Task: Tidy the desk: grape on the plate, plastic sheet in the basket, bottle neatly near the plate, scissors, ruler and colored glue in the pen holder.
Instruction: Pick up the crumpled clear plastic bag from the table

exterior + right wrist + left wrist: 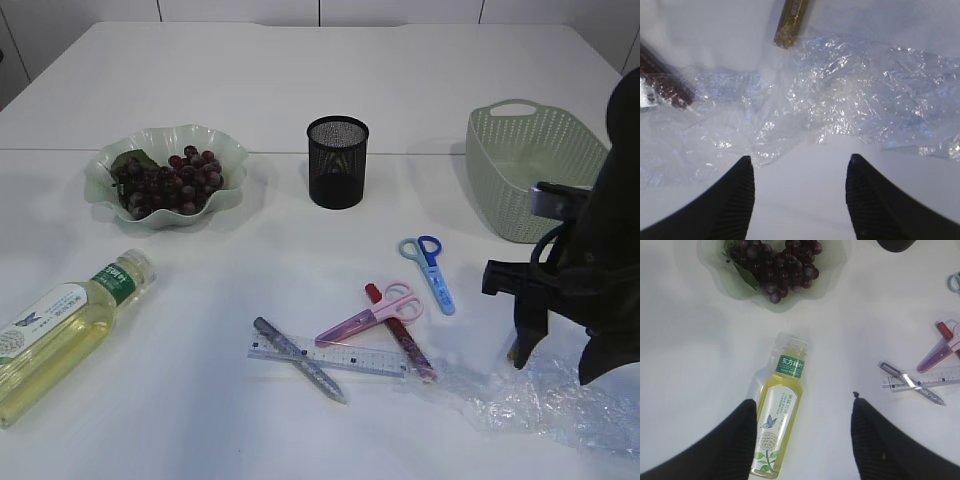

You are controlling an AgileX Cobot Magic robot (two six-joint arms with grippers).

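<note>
The right gripper [799, 172], jaws spread and empty, hangs at the lower centre of the right wrist view just above the near edge of the crumpled plastic sheet [840, 110], which in the exterior view lies at lower right, below the basket [530, 180]; the step in hand appears to be picking up the sheet. The next move calls for lowering onto a raised fold and pinching it, clear of the gold glue stick [790, 22] at the top. The left gripper [804, 412], likewise spread and empty, hovers over the lying bottle [777, 432], lower centre of its view.
</note>
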